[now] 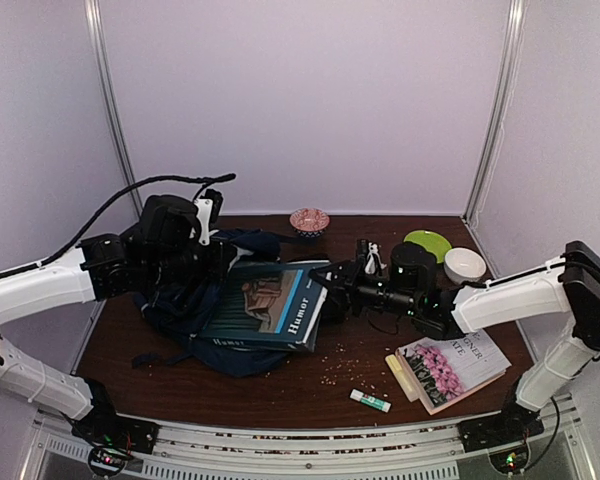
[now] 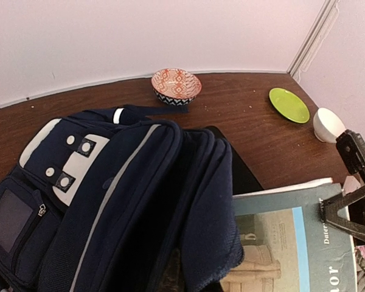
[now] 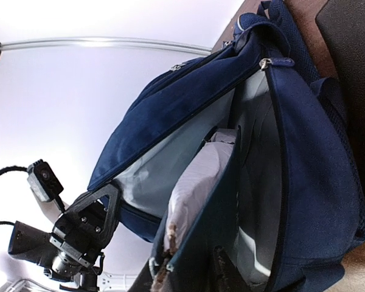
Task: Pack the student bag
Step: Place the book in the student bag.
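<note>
The student bag [image 1: 195,300] lies open on the left of the table, navy with pale grey lining [image 3: 164,164]. My left gripper [image 1: 212,240] is shut on the upper edge of its opening and holds it up; the fabric [image 2: 213,201] hides most of the fingers. A teal book titled "Humor" [image 1: 265,310] rests half inside the opening. My right gripper [image 1: 327,284] is shut on the book's right edge. In the right wrist view the book's white pages [image 3: 198,182] point into the bag between that gripper's fingers [image 3: 226,271].
A red patterned bowl [image 1: 309,219] stands at the back. A green plate [image 1: 427,243] and a white bowl [image 1: 465,264] are at the back right. A book with pink flowers [image 1: 450,368] and a glue stick [image 1: 370,401] lie at the front right. Crumbs dot the table.
</note>
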Available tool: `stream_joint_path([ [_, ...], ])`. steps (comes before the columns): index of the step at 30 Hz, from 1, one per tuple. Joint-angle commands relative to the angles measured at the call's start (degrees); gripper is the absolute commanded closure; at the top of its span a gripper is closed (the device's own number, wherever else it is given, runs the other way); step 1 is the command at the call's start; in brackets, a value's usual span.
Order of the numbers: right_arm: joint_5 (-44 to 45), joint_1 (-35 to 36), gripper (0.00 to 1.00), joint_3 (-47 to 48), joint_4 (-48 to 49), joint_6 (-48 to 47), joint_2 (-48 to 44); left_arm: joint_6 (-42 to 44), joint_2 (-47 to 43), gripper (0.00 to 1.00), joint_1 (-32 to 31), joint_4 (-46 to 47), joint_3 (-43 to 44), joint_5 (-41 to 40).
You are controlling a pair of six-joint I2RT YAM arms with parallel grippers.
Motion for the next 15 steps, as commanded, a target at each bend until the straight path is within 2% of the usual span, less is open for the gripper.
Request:
stream_joint_path([
  [1, 13.06, 2.47, 0.78, -2.56, 13.86, 7.36, 1.63, -1.55, -4.02, 1.00, -0.49, 4.91, 3.58, -3.11],
  [8, 25.67, 5.75, 0.80, -6.18, 24.99, 10.30, 4.31, -0.92, -5.36, 1.00, -1.60, 4.19, 3.71, -4.28],
  [12, 27.51, 6.50, 0.80, -4.11, 31.01, 12.19, 9.35, -0.61, -5.47, 1.00, -2.42, 3.45, 4.17, -3.69],
  [15, 26.59, 6.91, 0.81, -0.56, 28.98, 12.70, 12.10, -0.39, -5.84, 1.00, -2.81, 3.38, 4.55, -2.30],
])
